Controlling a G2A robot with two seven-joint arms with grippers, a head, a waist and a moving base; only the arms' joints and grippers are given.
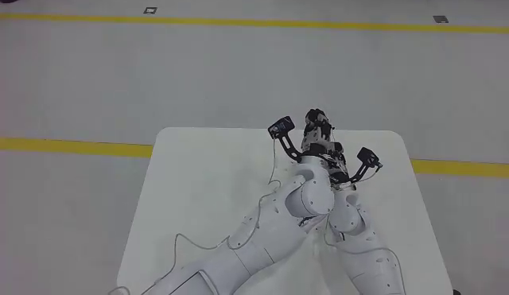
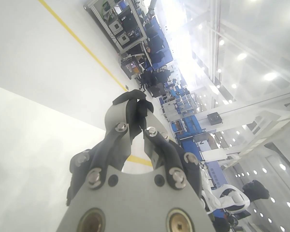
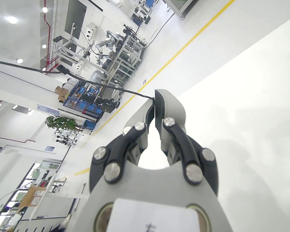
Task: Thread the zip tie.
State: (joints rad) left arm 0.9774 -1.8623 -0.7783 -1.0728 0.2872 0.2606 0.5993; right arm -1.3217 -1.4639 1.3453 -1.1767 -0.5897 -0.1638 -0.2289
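We are seeing the right claw [image 3: 154,102] pinching its fingertips together on one end of the black zip tie [image 3: 137,94], which is stretching away from the tips through the air, with a thicker lump partway along it. The left claw [image 2: 137,102] is pressing its black-covered fingertips together, and we cannot tell whether anything is lying between them. Both claws are hovering close together above the far edge of the white table [image 1: 207,184].
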